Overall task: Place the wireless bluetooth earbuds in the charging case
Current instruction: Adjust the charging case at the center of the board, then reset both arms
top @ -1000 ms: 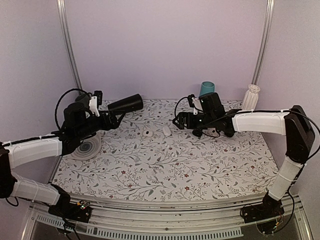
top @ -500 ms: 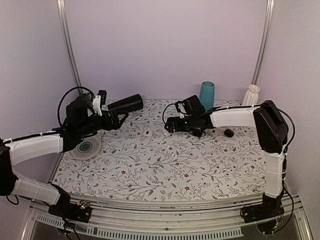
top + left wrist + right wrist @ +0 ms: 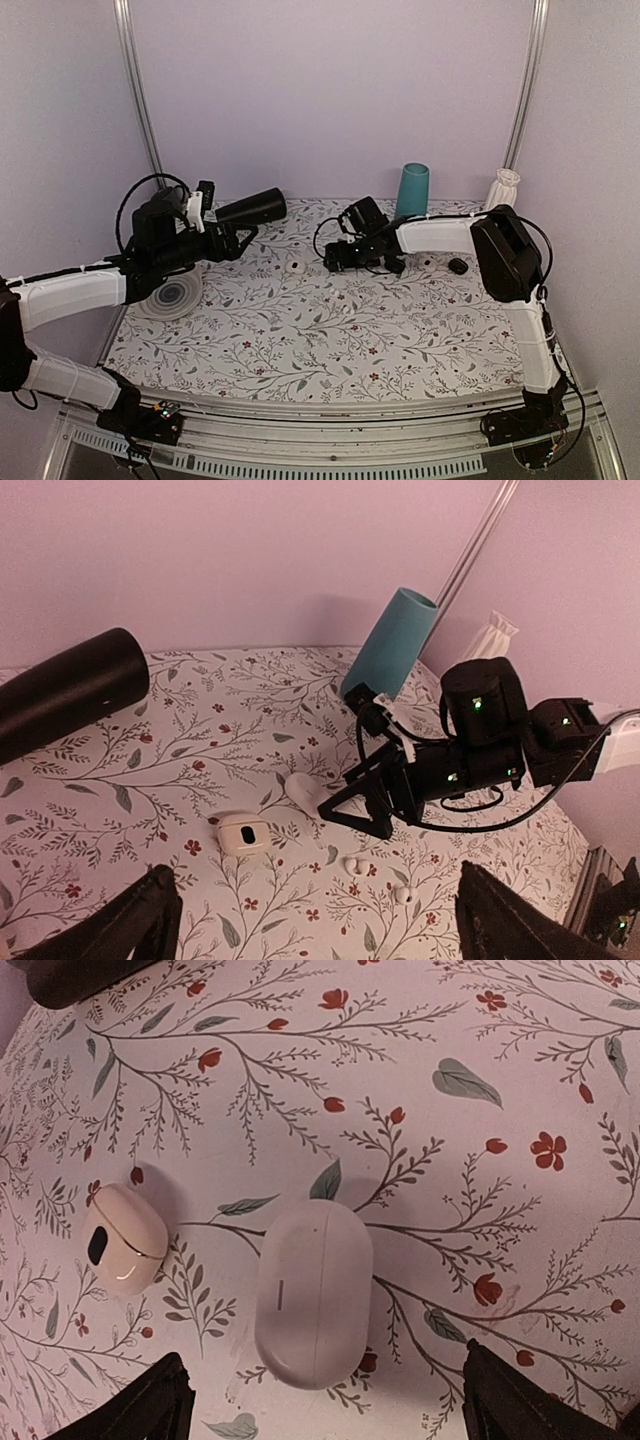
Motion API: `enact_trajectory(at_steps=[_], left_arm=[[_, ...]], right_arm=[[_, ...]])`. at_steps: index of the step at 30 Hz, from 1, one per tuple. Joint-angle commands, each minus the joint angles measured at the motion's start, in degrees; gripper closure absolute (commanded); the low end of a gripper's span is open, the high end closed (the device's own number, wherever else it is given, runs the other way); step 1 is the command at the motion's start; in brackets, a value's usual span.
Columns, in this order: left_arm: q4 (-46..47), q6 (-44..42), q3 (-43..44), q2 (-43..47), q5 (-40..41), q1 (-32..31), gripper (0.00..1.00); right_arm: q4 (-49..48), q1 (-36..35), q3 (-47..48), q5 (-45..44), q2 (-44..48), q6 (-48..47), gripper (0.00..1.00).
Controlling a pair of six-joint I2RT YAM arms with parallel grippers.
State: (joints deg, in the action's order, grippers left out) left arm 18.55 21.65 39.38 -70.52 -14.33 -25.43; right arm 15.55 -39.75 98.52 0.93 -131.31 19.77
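Observation:
The charging case is a closed white pebble lying flat on the floral table. My right gripper is open and hovers just above it, one finger on each side, not touching. In the top view the right gripper hides the case. The left wrist view shows the case poking out beside the right gripper. Two white earbuds lie loose on the table nearer than the case, small in the top view. My left gripper is open and empty, held above the table at the left.
A small white piece with a dark spot lies left of the case. A black cylinder lies at the back left, a teal cup and a white vase at the back right. A grey plate sits under the left arm. A small black piece lies at the right.
My right arm has swung left across the table, and its open gripper now covers the case. My left gripper has turned slightly and otherwise stayed put.

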Motion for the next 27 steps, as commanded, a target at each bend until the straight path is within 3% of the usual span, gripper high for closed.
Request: enact_trajectory(at_steps=[1, 7, 12, 27], left_arm=[[0.17, 0.43, 0.13, -0.47, -1.02, 0.56, 0.04], [0.48, 0.88, 0.11, -0.6, -1.51, 0.56, 0.04], [0.59, 0.77, 0.05, -0.86, -1.29, 0.55, 0.04], [3.43, 2.93, 0.7, -5.04, -2.9, 0.53, 0.04]], right_arm=[[4.04, -0.27, 4.57, -3.0, -2.72, -1.44, 0.08], [4.55, -0.67, 5.18, -3.04, -3.96, -1.92, 0.09], [-2.93, -0.86, -4.65, -2.87, 7.15, -1.58, 0.08], [-34.31, -0.95, -51.36, -2.43, 45.61, 3.25, 0.0]])
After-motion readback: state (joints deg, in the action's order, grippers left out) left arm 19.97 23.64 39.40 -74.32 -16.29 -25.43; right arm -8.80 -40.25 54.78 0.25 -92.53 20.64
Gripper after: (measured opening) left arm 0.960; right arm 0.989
